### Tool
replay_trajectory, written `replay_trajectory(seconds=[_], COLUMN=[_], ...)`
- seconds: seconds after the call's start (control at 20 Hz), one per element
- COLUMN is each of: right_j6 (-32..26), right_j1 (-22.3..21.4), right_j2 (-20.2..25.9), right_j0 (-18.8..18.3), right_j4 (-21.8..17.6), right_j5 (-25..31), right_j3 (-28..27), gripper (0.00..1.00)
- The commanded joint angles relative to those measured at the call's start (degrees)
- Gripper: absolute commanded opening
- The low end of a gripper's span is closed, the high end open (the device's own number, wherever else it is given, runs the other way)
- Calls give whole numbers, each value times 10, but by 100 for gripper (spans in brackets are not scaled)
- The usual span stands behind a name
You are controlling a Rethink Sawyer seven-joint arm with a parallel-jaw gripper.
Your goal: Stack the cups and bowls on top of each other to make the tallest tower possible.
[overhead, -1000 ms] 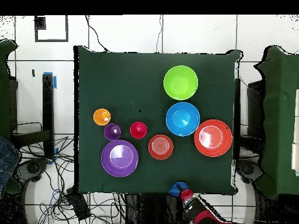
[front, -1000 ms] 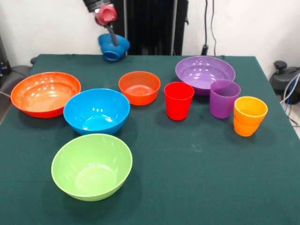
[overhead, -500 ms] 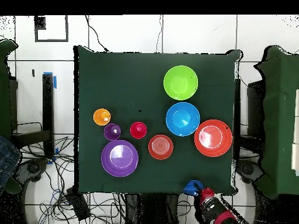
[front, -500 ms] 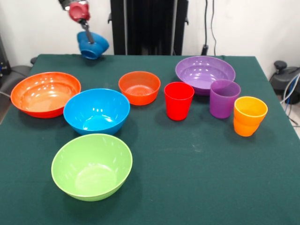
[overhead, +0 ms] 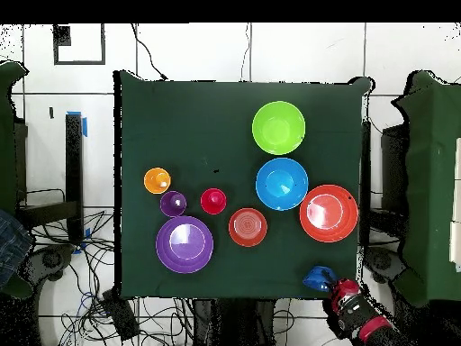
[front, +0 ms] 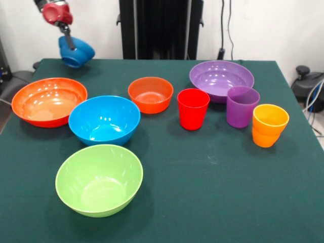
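My gripper (front: 68,42) hangs above the table's far left corner, shut on the rim of the small dark blue bowl (front: 77,51), which is tilted in the air. From overhead, that dark blue bowl (overhead: 317,277) and the gripper (overhead: 331,286) sit at the table's bottom edge. On the table stand the orange-red bowl (front: 49,101), light blue bowl (front: 104,120), lime green bowl (front: 99,179), small orange bowl (front: 150,94) and purple bowl (front: 221,78). The red cup (front: 193,109), purple cup (front: 242,106) and orange cup (front: 269,125) stand upright. Each stands alone, with no tower in view.
The table (front: 212,192) is covered in dark green cloth. Cables (overhead: 153,315) lie on the floor beside the table's bottom edge in the overhead view. A person's sleeve (overhead: 9,243) shows at that view's left edge.
The gripper has carried the dark blue bowl leftward along the table's far edge in the front view, rightward in the overhead view. Everything on the table stayed put.
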Motion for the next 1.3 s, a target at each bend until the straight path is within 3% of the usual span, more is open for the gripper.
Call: replay_trajectory(seconds=[0.05,0.65,1.3], right_j6=[-100,-83,-21], right_j1=[15,24,-42], right_j2=[54,83,102], right_j0=[79,133,186], right_j4=[53,181,297], right_j5=[67,121,159], right_j3=[-116,-190,-199], gripper=[0,0,0])
